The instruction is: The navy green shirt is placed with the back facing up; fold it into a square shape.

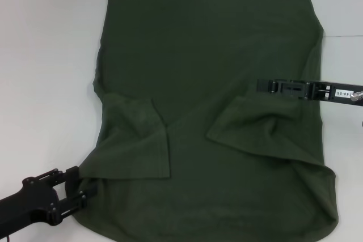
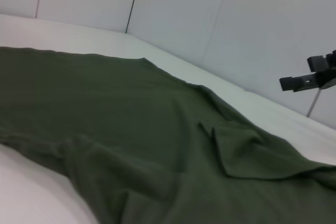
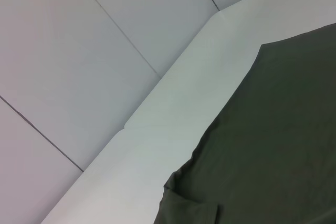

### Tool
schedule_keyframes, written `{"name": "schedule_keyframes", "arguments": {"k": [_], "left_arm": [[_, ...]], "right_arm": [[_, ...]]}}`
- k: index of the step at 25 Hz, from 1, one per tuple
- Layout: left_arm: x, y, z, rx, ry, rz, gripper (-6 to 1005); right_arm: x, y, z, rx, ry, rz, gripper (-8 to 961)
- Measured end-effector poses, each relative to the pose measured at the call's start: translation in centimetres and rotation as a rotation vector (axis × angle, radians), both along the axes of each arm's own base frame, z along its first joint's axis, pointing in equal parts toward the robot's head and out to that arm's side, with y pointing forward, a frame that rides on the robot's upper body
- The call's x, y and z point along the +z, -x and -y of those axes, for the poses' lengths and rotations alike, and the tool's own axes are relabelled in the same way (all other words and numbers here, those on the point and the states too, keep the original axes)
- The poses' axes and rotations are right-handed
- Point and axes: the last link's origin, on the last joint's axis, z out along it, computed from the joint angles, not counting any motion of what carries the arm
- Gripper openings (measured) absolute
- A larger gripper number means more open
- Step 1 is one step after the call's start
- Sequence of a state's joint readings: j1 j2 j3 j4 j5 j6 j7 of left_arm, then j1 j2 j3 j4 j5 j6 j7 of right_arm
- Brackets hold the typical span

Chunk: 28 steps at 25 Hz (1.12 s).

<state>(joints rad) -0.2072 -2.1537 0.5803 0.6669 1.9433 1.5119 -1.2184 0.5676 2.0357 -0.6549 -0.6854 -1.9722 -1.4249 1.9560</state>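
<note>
Left gripper (image 1: pixel 76 188) looks partly open at the near-left edge of the navy green shirt (image 1: pixel 210 72), probably to fold it, while the right gripper (image 1: pixel 262 85), can't tell its state, hovers over the right side on the white table (image 1: pixel 45 55).

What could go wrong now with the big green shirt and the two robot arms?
The left tool sits at the near left edge of the navy green shirt; pulling from there might drag the whole shirt crooked. Both sleeves are already folded in, so a tug could flip the left sleeve back open. The right tool hangs over the cloth by the right sleeve and might snag it.
</note>
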Motion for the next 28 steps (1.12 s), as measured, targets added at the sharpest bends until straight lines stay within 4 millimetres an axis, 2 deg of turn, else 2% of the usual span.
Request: {"name": "schedule_keyframes", "arguments": {"k": [12, 28], "left_arm": [[-0.1, 1.0, -1.6, 0.069, -0.049, -0.076, 630], [-0.6, 1.3, -1.5, 0.103, 0.007, -0.082, 630]], "right_arm": [[0.0, 0.0, 0.0, -0.002, -0.004, 0.0, 913], [0.1, 0.0, -0.2, -0.003, -0.01, 0.001, 913]]}}
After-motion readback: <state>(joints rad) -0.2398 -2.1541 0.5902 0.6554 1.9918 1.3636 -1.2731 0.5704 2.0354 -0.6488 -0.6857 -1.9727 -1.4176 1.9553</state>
